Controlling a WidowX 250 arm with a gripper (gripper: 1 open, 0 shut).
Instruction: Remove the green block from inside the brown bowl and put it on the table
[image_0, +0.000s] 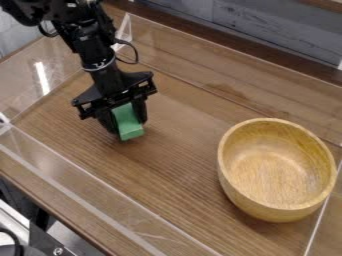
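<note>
The green block (128, 123) is pinched between the black fingers of my gripper (124, 115), which points down and is shut on it. The block's lower end sits at or just above the table (174, 150), left of centre; I cannot tell whether it touches. The brown bowl (278, 167) stands at the right with nothing inside it, well apart from the gripper. The black arm rises from the gripper toward the upper left corner.
Low clear plastic walls (80, 175) run along the table's front and left edges. A grey wood-grain surface (254, 25) lies beyond the far edge.
</note>
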